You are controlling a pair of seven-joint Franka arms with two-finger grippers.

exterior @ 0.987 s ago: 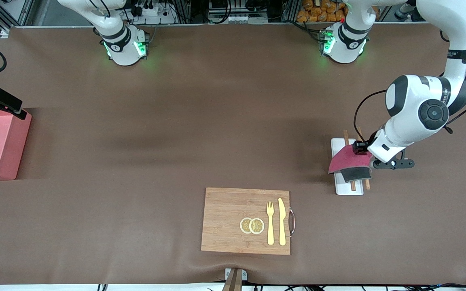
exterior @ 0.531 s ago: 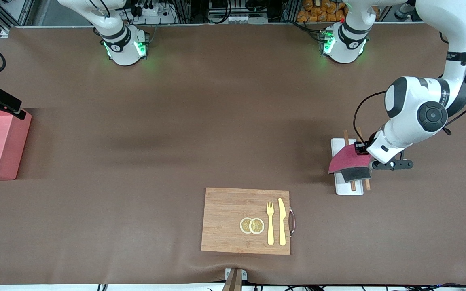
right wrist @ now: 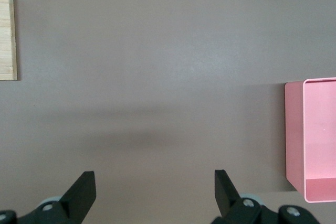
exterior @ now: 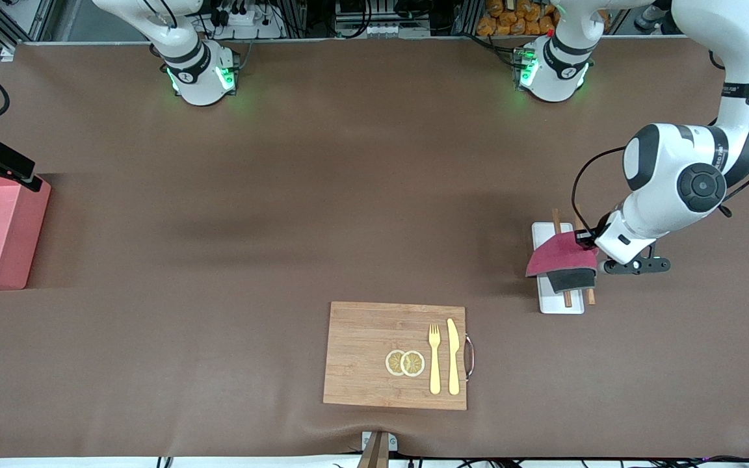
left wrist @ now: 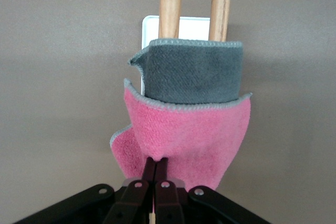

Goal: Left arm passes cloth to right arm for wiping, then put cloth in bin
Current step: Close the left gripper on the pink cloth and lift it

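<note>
While the wooden board (exterior: 395, 355) with its fork (exterior: 434, 359), knife (exterior: 454, 356) and lemon slices (exterior: 405, 363) lies nearest the camera, the left end effector (exterior: 590, 246) hangs over the white tray (exterior: 560, 304) and chopsticks (left wrist: 170, 2), fingers pinched tight on the cloth (exterior: 562, 255), whose grey underside droops. Lifting clear before travelling should spare the chopsticks. Broad bare tabletop (exterior: 322, 195) between the arms gives room for the handover. Above the tabletop beside the pink bin (right wrist: 312, 140), the right end effector (right wrist: 152, 190) waits, fingers spread wide.

Wooden board (exterior: 374, 354) with fork (exterior: 434, 358), knife (exterior: 453, 356), lemon slices (exterior: 405, 363).
</note>
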